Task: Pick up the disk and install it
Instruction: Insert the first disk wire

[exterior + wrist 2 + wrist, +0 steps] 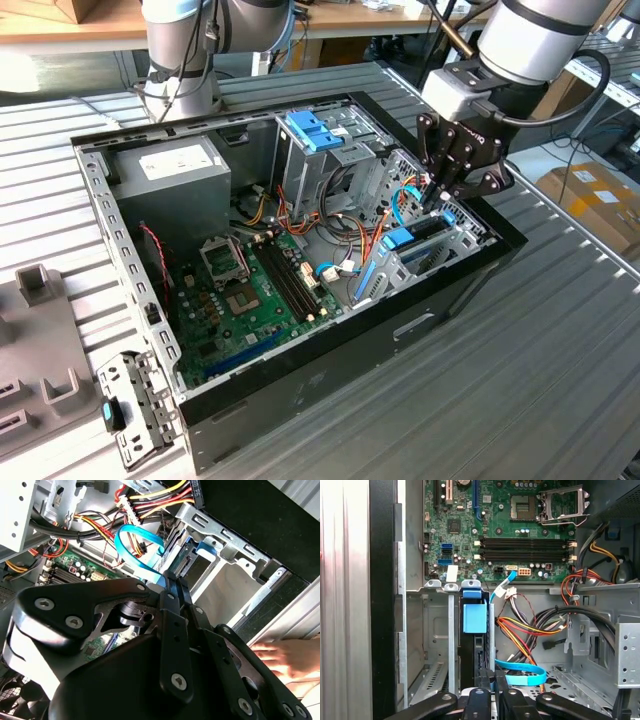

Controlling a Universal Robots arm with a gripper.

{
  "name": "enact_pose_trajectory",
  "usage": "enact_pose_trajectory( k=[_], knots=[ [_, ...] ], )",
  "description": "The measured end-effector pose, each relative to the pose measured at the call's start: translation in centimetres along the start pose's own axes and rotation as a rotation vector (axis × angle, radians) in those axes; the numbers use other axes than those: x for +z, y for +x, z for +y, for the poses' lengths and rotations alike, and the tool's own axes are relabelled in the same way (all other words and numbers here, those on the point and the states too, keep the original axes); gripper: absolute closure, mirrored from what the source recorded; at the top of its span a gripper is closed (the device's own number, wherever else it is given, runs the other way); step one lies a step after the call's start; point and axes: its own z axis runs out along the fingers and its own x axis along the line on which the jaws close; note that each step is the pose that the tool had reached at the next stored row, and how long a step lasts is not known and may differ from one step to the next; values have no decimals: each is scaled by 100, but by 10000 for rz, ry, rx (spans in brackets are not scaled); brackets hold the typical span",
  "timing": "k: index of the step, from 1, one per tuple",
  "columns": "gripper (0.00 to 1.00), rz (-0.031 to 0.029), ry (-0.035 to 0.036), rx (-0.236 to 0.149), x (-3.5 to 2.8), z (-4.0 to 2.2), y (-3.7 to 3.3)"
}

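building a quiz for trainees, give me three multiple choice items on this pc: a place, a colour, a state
1. Where is the pincer? A over the power box; B over the drive cage; C over the bare table
2. What colour is the flat cable near it? A light blue; B red; C green
3. How is the computer case? A shut; B upside down; C open, insides showing
Answers: B, it hangs above the cage at the exterior view's right; A, the cable is light blue; C, the circuit board is in plain sight.
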Motion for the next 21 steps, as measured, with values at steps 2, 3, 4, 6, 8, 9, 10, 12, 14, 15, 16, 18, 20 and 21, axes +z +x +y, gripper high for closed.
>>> enact_pose_trajectory(
  k=[2, 3, 4, 6, 8, 9, 10, 12, 14, 15, 16, 18, 20, 21],
  knots=[
    [84, -64, 125, -56, 1, 12, 0],
    [84, -72, 169, -69, 1, 19, 0],
    [84, -74, 215, -80, 1, 27, 0],
    [84, -77, 295, -99, 1, 43, 1],
    [84, -77, 372, -112, 0, 67, 2],
    [84, -77, 412, -116, 0, 81, 3],
    [84, -77, 474, -120, -1, 104, 5],
    [84, -76, 576, -128, -2, 142, 9],
    [84, -89, 720, -143, -1, 177, 15],
    [84, -95, 772, -148, -1, 185, 17],
    [84, -106, 856, -156, -1, 197, 20],
    [84, -129, 994, -170, 0, 215, 25],
    [84, -149, 1049, -175, 1, 223, 30],
    [84, -150, 1050, -176, 1, 223, 30]
  ],
)
